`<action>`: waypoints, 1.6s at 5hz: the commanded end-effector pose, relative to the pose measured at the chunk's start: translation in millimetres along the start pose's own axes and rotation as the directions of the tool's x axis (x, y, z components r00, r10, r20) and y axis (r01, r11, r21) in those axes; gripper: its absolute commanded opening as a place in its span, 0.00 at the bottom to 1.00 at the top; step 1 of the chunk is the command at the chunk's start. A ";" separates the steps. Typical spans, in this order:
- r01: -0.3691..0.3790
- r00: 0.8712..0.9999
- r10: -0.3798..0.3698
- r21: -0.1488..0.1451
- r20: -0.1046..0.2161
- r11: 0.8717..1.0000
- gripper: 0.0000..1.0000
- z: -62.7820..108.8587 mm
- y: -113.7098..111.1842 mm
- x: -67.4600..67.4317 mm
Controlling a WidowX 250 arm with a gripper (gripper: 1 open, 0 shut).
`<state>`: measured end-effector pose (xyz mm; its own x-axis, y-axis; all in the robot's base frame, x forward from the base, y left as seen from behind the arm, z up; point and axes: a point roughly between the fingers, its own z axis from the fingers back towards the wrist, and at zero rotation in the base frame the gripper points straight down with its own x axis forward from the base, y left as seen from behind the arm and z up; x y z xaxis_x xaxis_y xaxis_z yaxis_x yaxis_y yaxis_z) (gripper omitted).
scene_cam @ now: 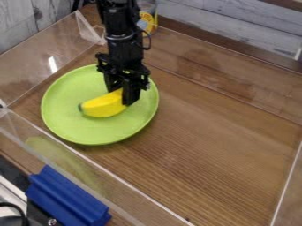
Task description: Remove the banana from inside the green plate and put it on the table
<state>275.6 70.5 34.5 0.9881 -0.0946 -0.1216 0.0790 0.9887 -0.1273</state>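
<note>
Gripping the banana [104, 105] between half-closed jaws, the gripper [125, 99] points down over the green plate [71, 124] beneath it.

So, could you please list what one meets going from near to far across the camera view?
Blue block → green plate → banana held in the tool → yellow-labelled round object at the back.

The green plate [73, 124] sits left on the table [218, 115]. The banana [104, 105] is over its right half, under the gripper [127, 95].
</note>
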 end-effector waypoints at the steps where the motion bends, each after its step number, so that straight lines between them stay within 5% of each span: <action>1: 0.009 0.999 -0.010 0.024 0.043 1.000 0.00 15.4 -1.2 11.7; 3: -0.004 1.000 0.003 0.050 0.023 0.999 0.00 12.8 0.6 16.0; 4: -0.014 1.000 0.013 0.060 0.015 0.998 1.00 11.2 2.3 16.8; 5: -0.018 1.000 0.018 0.062 0.014 0.998 0.00 13.5 2.1 16.8; 6: -0.020 1.000 0.019 0.064 0.013 0.998 0.00 15.4 1.7 17.0; 7: -0.029 1.000 0.029 0.069 0.008 0.997 1.00 14.5 2.7 17.1; 8: -0.025 1.000 0.025 0.067 0.005 0.997 0.00 11.6 3.5 17.0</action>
<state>285.4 73.2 33.1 0.9852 -0.0609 -0.1601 0.0495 0.9960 -0.0745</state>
